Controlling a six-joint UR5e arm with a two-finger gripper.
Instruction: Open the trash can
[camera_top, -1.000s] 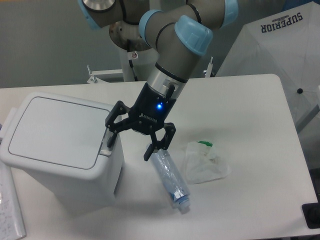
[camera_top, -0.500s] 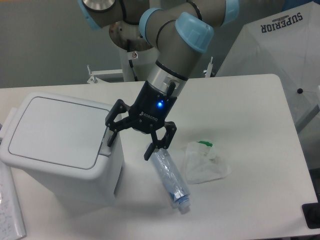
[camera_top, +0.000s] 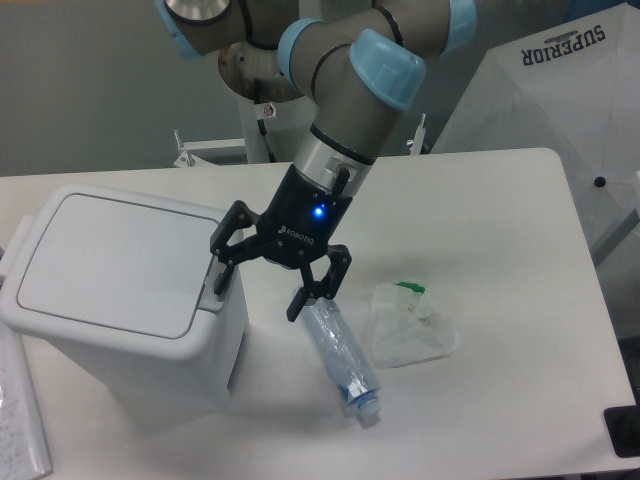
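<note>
Hand (camera_top: 258, 282): black, two fingers spread wide, nothing between them, a blue light lit on its body; it sits at centre frame, tilted down and to the left.
Left-hand finger (camera_top: 222, 272): its tip is at the middle of the trash can's right edge, at or just above the latch tab; whether it touches cannot be told.
Right-hand finger (camera_top: 301, 299): its tip hangs over the upper end of the bottle; contact is unclear.
Trash can (camera_top: 120, 300): large white bin at the left of the frame, standing on the tabletop (camera_top: 500, 230), lid (camera_top: 110, 262) flat and closed.
Latch tab (camera_top: 213, 296): mostly hidden behind the fingertip, hard to make out.
Bottle (camera_top: 342, 355): clear plastic, lying on the tabletop below the hand, cap end toward the lower right.
Plastic bag (camera_top: 408, 325): crumpled and clear, with a green bit at its top, just right of the bottle.
Arm (camera_top: 350, 110): grey with light blue joint caps, cut off by the top edge.
Cut off: papers (camera_top: 20, 420) at the lower left edge, a dark object (camera_top: 625, 430) at the lower right corner.
Change from earlier frames: the hand sits in nearly the same place, with the same spread; lid, bottle and bag unmoved.
</note>
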